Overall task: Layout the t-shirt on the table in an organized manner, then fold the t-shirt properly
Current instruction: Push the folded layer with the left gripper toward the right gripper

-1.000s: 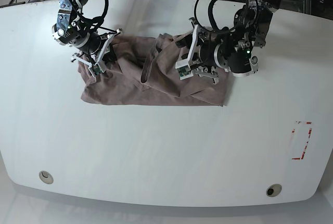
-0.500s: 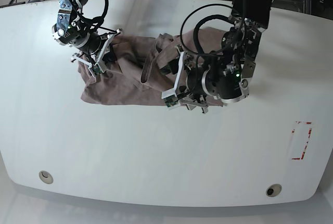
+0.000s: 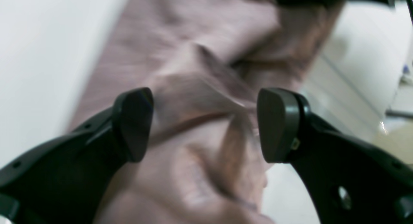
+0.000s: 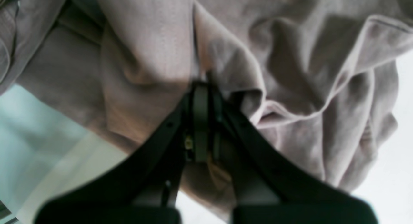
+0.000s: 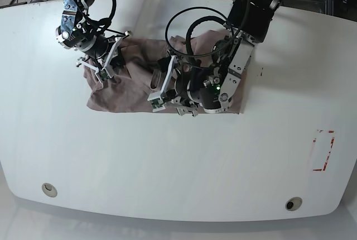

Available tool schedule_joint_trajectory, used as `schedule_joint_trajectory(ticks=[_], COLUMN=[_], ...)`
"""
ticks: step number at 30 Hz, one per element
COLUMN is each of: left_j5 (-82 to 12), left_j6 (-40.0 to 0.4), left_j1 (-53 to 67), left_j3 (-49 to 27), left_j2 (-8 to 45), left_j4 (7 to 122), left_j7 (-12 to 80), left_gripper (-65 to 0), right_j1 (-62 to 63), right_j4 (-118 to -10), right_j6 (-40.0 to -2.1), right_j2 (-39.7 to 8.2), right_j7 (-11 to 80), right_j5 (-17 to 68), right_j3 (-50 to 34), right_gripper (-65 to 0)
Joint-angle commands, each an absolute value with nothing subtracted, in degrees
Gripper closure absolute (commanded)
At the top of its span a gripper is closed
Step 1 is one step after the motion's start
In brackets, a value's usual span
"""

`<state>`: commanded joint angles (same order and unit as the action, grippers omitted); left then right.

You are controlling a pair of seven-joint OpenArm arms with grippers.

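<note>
Right gripper [image 4: 201,88]: jaws pressed together, pinching a fold of the shirt [image 4: 290,72] at the heap's far-left end. Cloth is bunching up around the black tips, so this looks like an anchor hold, pinning that corner while the other end gets worked. In the base view this gripper [image 5: 103,64] is sitting over the shirt's [image 5: 131,92] left edge.

Left gripper [image 3: 206,124]: jaws spread wide, nothing between them but air, cloth [image 3: 193,172] lying below and blurred. Pads are smooth, dark, rounded wedges. From the base view it [image 5: 167,86] is hanging low over the middle of the near edge, arm reaching in from the far right. My guess: it is lining up on a hem or fold to pull the garment flat, though I cannot tell which seam it is aiming at.

Shirt: lying on the table [image 5: 178,162], far of centre, a crumpled rough rectangle rather than a spread tee. Soft matte mauve-brown knit, deep loose creases, one pale stitched hem curling across the right wrist view. No sleeves or collar clearly laid out. Layout stage is only beginning; folding not yet started.

Table: glossy white, reflecting the arms; red tape mark [image 5: 324,150] well apart at near right, two grommet holes [image 5: 49,188] along the near edge.
</note>
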<state>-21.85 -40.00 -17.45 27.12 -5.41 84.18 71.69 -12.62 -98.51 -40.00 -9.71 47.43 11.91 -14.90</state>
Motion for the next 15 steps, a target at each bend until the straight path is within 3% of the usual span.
schedule_joint_trajectory(ticks=[15], left_j5=[-21.85], left_j6=[-40.0], left_j1=[-17.19], left_j3=[28.26], left_j2=[-3.47], left_j4=[79.34], left_j7=[70.29], left_gripper=[-45.8], right_j1=[-12.88], right_j4=[-98.51], right_j6=[-40.0], right_j2=[-9.63], right_j7=[47.43], right_j5=[11.91], right_j3=[-14.9], right_gripper=[-1.6])
